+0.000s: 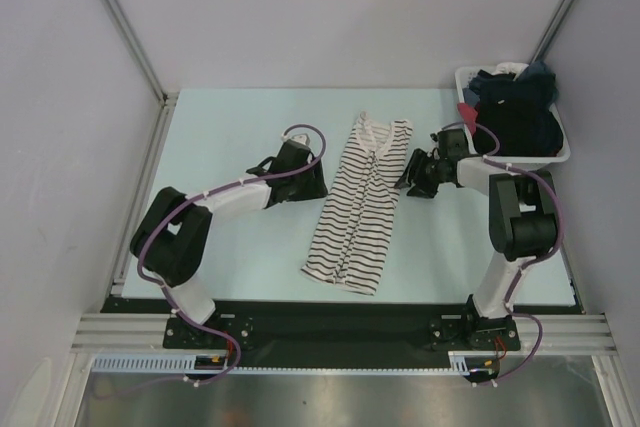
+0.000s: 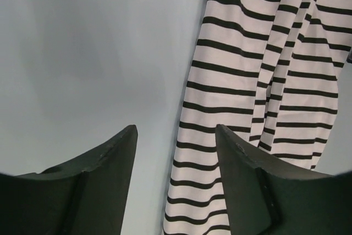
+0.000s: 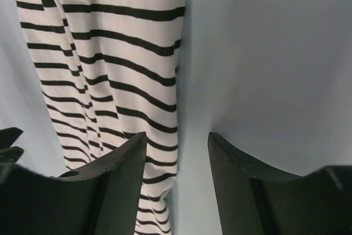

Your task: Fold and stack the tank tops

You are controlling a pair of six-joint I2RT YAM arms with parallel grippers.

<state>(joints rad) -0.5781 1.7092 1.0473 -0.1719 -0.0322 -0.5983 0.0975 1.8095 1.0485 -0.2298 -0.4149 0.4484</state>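
The striped tank top lies folded lengthwise into a narrow strip in the middle of the table. It also shows in the left wrist view and the right wrist view. My left gripper is open and empty, low at the strip's left edge. My right gripper is open and empty, low at its right edge. Dark fabric, perhaps the black tank top, lies in the white basket at the back right.
The basket holds several dark garments and a red item. The pale blue table has grey walls around it and a metal rail on its left side.
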